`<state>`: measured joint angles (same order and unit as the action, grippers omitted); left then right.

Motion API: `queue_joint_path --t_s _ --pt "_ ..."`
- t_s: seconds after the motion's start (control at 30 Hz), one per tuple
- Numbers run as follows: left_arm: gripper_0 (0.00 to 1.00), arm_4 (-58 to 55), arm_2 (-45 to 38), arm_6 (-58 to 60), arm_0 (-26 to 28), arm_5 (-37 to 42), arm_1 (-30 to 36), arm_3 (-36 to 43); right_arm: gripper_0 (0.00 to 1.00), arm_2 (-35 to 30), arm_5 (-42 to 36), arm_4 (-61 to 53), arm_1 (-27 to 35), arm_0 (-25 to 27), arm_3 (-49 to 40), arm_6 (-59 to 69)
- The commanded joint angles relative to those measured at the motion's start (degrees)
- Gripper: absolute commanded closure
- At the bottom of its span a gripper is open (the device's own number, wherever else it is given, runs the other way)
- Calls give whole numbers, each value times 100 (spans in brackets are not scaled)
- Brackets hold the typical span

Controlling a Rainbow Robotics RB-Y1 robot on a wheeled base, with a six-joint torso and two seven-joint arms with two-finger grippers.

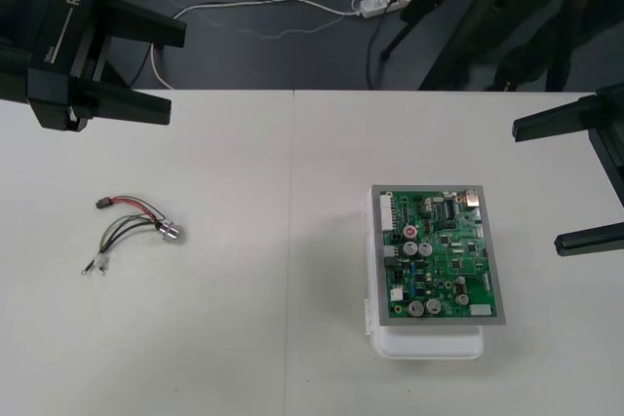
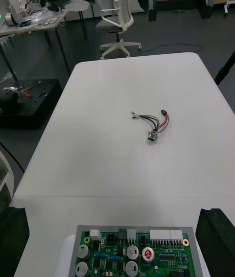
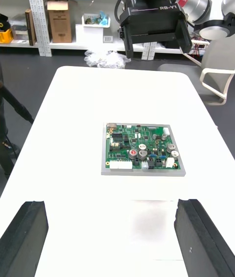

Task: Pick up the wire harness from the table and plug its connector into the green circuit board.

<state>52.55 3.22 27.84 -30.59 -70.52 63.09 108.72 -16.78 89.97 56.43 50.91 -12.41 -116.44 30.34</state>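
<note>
wire harness (image 1: 132, 231): lies loose and flat on the left part of the worktop, well apart from the circuit board; neither claw touches it.
wires (image 1: 127, 221): a few thin, flexible strands in red, black and green, bowed into a loose fan; two strands end free in small bare metal tips.
plug (image 1: 101, 204): small, black and blocky; rests on the worktop at the harness's far-left end, not in the board.
socket (image 1: 172, 232): round, shiny metal with a flange, at the end of the harness nearer the board.
circuit board (image 1: 439, 255): green, flat and rectangular, on the right part of the worktop; studded with round silver cans, white connectors and dark chips.
grey frame (image 1: 444, 321): a narrow matt border around the board.
white base (image 1: 429, 343): smooth, with rounded corners, showing beneath the board's near edge.
worktop (image 1: 273, 338): plain, light and matt; a thin seam runs front to back between harness and board.
left claw (image 1: 175, 70): released, black fingers far apart, over the far-left corner of the worktop, beyond the harness.
right claw (image 1: 536, 186): released, black fingers spread wide, at the right edge of the worktop near the board.
</note>
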Motion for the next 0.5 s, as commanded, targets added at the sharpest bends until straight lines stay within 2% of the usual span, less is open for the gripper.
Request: queue_joint_path --t_s 0.03,0.5 --pt "24 27 -164 -314 18 -164 239 124 0 -167 -15 -97 -38 -7 -107 -80" --pt "24 27 -164 -314 18 -164 239 124 0 -167 -15 -97 -38 -7 -107 -80"
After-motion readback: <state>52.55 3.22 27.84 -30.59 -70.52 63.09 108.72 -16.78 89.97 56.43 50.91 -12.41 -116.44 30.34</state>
